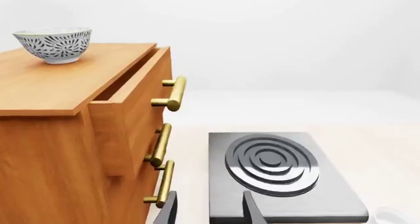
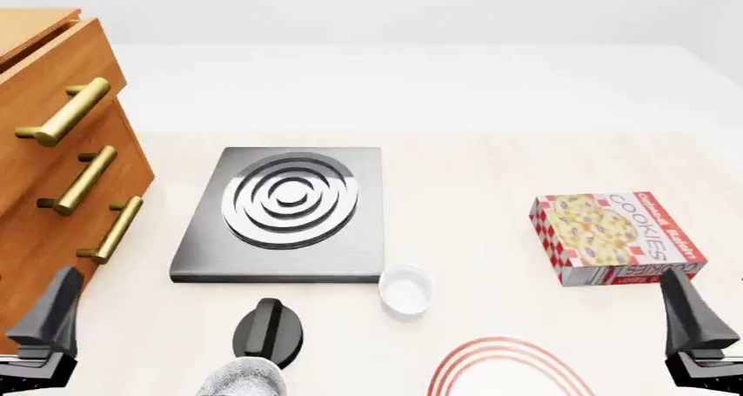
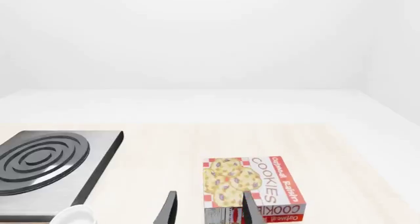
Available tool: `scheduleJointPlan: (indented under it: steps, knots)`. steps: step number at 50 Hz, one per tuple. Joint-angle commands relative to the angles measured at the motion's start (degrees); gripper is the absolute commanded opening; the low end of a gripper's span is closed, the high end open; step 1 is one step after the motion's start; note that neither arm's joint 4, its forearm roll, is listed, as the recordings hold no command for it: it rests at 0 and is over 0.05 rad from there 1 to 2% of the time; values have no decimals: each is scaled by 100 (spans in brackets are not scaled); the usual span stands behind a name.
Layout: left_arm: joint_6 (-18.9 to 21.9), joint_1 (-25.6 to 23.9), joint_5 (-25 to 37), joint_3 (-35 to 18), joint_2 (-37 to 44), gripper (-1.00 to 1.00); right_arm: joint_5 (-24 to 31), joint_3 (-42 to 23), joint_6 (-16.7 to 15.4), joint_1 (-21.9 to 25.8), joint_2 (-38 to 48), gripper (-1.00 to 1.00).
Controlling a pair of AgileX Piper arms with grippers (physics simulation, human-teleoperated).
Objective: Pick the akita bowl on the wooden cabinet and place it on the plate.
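The akita bowl (image 1: 54, 44), grey-white with a dark pattern, stands on top of the wooden cabinet (image 1: 59, 130), near its back corner. In the front view the cabinet (image 2: 52, 161) fills the left edge and its top is cut off, so the bowl there is out of sight. The plate (image 2: 506, 367) with red rings lies at the near edge, partly cropped. My left gripper (image 1: 210, 214) is open and empty, low beside the cabinet's drawers and well below the bowl. My right gripper (image 3: 208, 211) is open and empty, just short of the cookie box.
The cabinet's top drawer (image 1: 128, 101) is pulled out a little. A grey stove (image 2: 284, 209) lies mid-table. A small white bowl (image 2: 406, 289) and a black object (image 2: 273, 331) sit in front of it. A second speckled bowl (image 2: 242, 380) is at the near edge. A cookie box (image 2: 615, 238) lies right.
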Motion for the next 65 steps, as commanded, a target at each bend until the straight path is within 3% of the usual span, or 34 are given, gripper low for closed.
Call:
scheduleJointPlan:
  steps: [1, 22, 31, 38, 57, 65]
  knots:
    - [-22, -233, -7, -84, 0, 100, -7, -15, 0, -1, 25, 100]
    - [163, -355, 165, -259, 3, 100, -6, -15, 2, -1, 27, 100]
    - [138, -485, 568, -787, 4, 100, -7, -15, 2, 0, 26, 100]
    - [-107, -514, 1006, -1299, 31, 100, -7, -15, 1, 1, 27, 100]
    - [-258, -500, 984, -2220, 798, 100, -6, -15, 1, -1, 28, 100]
    - [-99, -511, 993, -2582, 929, 100, -7, -15, 1, -1, 27, 100]
